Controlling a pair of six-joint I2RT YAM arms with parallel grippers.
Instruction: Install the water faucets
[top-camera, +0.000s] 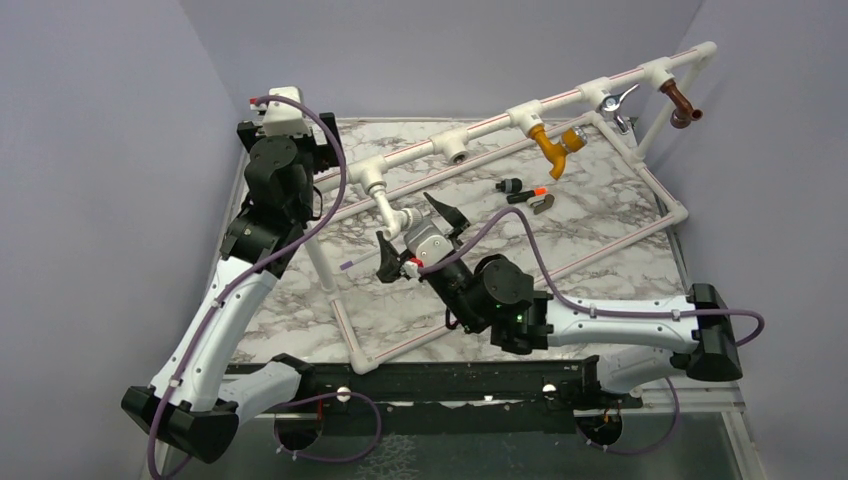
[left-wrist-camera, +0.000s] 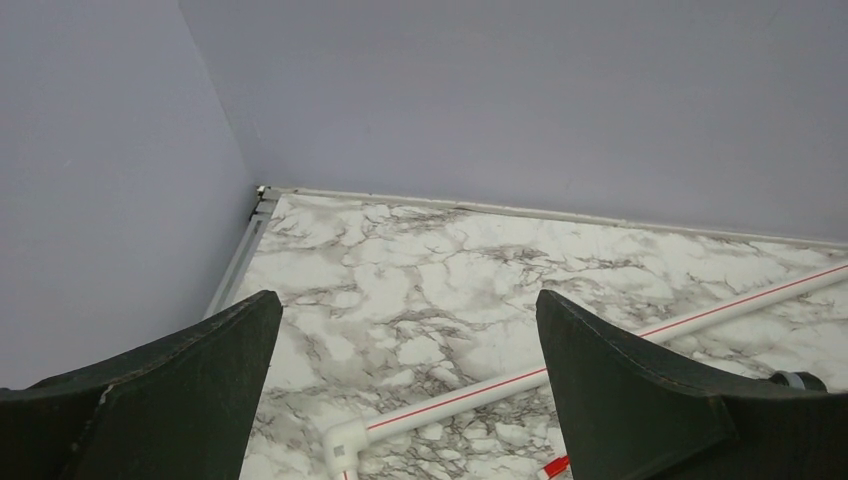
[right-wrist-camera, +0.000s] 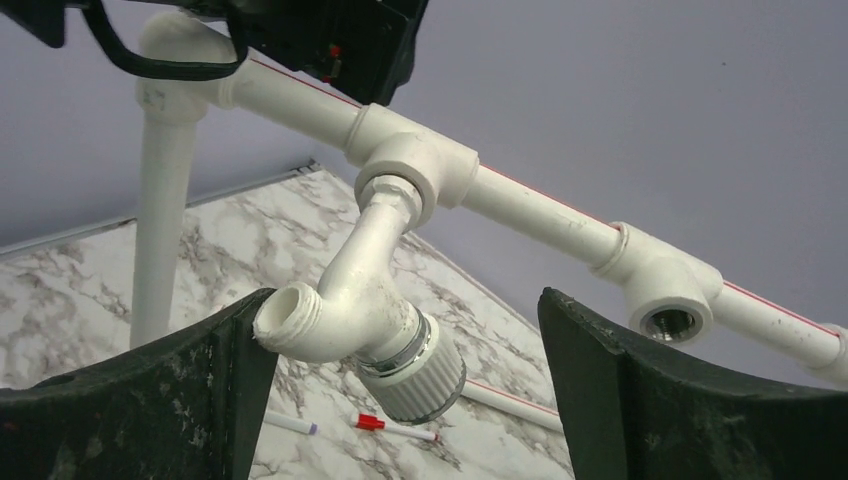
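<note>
White faucet (right-wrist-camera: 372, 300) seated in a tee socket of the pipe frame (right-wrist-camera: 540, 203), silvery knob end down; right gripper (top-camera: 410, 236) released, fingers (right-wrist-camera: 150, 400) either side of it. Left gripper (left-wrist-camera: 408, 320) released over the marble table (left-wrist-camera: 420, 260). Mustard-yellow faucet (top-camera: 553, 143) mounted farther along the frame

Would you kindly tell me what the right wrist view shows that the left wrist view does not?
Only right wrist: the white plastic faucet with a grey knob, seated in a tee socket of the white pipe frame, beside an empty threaded socket. Both: the table's far corner, marbled tabletop, the frame's red-striped pipe, lavender wall, open black jaws.
</note>
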